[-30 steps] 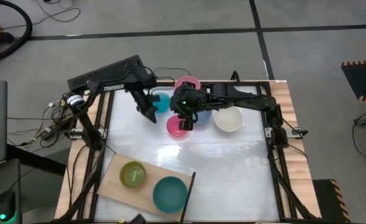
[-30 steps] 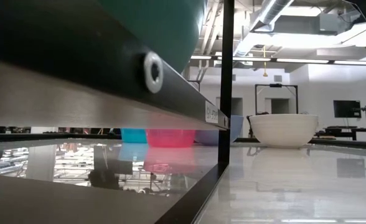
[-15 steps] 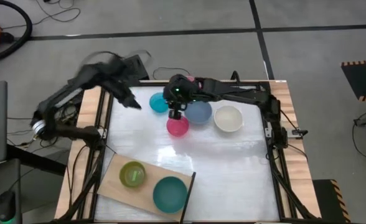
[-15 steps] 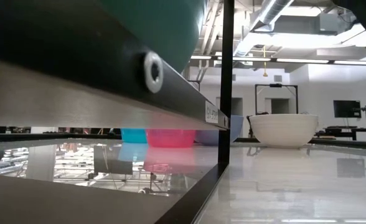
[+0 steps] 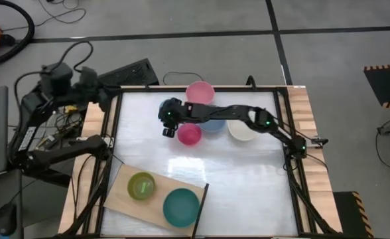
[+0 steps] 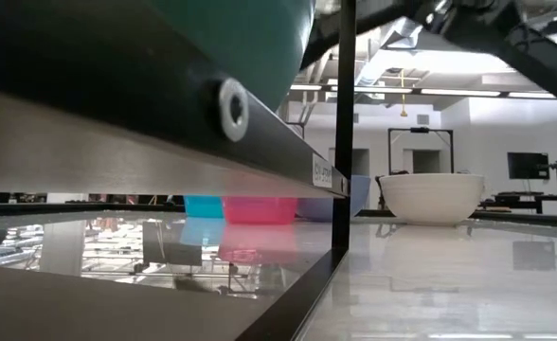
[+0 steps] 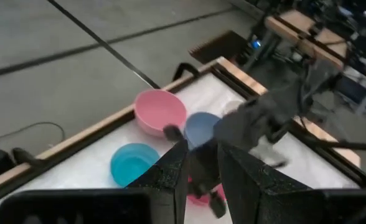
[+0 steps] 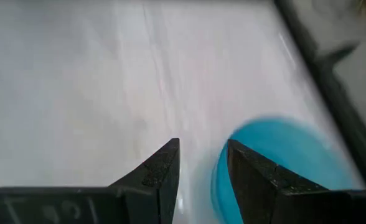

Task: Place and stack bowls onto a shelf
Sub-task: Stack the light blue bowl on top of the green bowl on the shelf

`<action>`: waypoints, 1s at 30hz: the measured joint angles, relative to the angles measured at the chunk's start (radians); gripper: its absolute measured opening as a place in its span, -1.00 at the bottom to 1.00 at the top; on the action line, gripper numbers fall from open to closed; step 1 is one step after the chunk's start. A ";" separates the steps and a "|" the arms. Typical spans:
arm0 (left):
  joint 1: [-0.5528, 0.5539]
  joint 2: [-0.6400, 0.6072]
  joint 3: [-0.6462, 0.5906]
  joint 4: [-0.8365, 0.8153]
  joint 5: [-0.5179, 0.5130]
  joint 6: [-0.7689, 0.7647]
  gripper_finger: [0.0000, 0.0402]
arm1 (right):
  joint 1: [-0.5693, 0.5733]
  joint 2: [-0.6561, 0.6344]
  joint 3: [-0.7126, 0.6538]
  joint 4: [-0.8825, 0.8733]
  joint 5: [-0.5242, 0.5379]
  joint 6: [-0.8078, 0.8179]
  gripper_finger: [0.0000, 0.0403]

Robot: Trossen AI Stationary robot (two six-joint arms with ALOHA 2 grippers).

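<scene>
Right gripper [image 5: 168,123]: narrow gap, empty, over the cyan bowl [image 8: 276,163], left of the magenta bowl [image 5: 189,134].
Left gripper [image 7: 200,171]: narrow gap, empty, raised off the table's far-left corner.
Shelf [image 5: 119,192]: near left, bearing the lime bowl [image 5: 142,186] and teal bowl [image 5: 180,206].

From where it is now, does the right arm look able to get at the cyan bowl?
Probably yes. The right claw hangs over the cyan bowl, its fingers a little apart at the bowl's edge, and nothing lies between them. The left claw is pulled back off the table's corner, out of the way.
</scene>
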 joint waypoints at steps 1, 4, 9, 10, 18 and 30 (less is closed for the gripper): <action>0.000 -0.012 0.000 -0.004 -0.015 -0.004 -0.65 | -0.002 0.023 0.016 -0.020 0.001 0.018 -0.21; 0.000 -0.036 0.000 -0.013 -0.052 -0.018 -0.65 | -0.010 0.084 0.078 -0.108 0.008 0.057 -0.21; 0.000 -0.053 0.000 -0.019 -0.107 -0.028 -0.65 | -0.021 0.182 0.176 -0.251 0.042 0.063 -0.21; 0.000 -0.054 0.000 -0.019 -0.109 -0.028 -0.65 | -0.021 0.196 0.195 -0.263 0.043 0.063 -0.21; 0.000 -0.053 -0.001 -0.039 -0.109 0.007 -0.65 | 0.002 0.205 0.277 -0.338 0.042 -0.018 -0.31; 0.000 -0.053 -0.001 -0.040 -0.117 0.008 -0.65 | 0.025 0.160 0.275 -0.415 0.052 0.002 -0.89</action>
